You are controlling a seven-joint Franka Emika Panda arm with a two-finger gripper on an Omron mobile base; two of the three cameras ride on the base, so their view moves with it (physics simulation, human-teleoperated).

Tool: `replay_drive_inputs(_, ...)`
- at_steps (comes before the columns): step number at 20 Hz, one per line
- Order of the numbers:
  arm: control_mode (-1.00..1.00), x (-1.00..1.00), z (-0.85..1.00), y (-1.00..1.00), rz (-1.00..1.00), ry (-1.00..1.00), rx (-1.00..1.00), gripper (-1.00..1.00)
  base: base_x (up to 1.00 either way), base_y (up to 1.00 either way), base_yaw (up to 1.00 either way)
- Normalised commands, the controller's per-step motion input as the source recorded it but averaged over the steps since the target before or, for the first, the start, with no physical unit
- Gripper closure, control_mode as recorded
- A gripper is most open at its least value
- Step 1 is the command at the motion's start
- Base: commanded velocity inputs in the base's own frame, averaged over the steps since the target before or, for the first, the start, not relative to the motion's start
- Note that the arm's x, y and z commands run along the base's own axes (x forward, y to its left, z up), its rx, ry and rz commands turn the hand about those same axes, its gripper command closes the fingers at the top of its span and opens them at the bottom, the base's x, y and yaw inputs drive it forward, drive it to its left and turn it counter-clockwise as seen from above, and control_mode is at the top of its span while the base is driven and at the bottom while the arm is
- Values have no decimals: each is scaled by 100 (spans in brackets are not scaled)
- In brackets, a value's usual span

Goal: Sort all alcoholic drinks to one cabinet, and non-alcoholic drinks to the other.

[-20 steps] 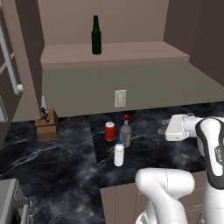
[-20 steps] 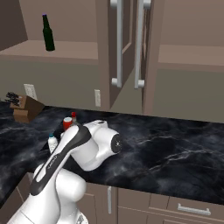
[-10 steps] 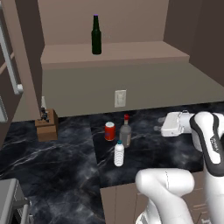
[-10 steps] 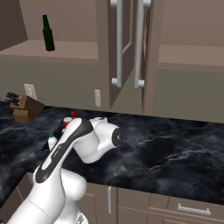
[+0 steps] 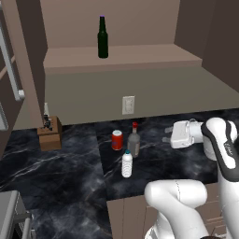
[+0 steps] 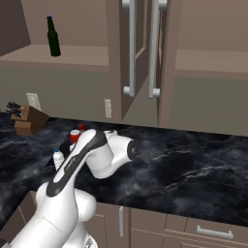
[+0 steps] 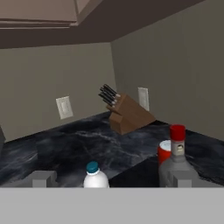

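Note:
A slim dark green bottle (image 5: 102,37) (image 6: 53,38) with a purple cap stands upright on the open cabinet shelf (image 5: 140,58). On the black marble counter (image 5: 70,177) stand a red can (image 5: 117,140) (image 7: 164,151), a clear bottle with a red cap (image 5: 134,141) (image 7: 176,162) and a small white plastic bottle with a blue cap (image 5: 127,164) (image 6: 57,157) (image 7: 95,177). My gripper (image 5: 166,134) (image 7: 113,180) hovers to the right of this group, level with the bottles and pointing at them. It is open, with nothing between its fingers.
A wooden knife block (image 5: 50,132) (image 7: 129,114) sits by the back wall at the left. Cabinet doors with long handles (image 6: 130,48) hang open above the counter. Wall outlets (image 5: 128,105) sit behind the drinks. A second open shelf (image 6: 208,60) lies to the right.
The hand has swung left, closer to the drinks on the counter, and stayed open. The bottles and can have not moved.

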Motion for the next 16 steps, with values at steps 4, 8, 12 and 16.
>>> replay_drive_inputs(4,-100,3,-2,17,4,0,3,-100,0,0,0)
replay_drive_inputs(8,-100,11,0,13,2,0,3,-100,0,0,0)
replay_drive_inputs(12,-100,14,-1,8,1,0,3,-100,0,0,0)
replay_drive_inputs(16,-100,16,-1,6,0,0,3,-100,0,0,0)
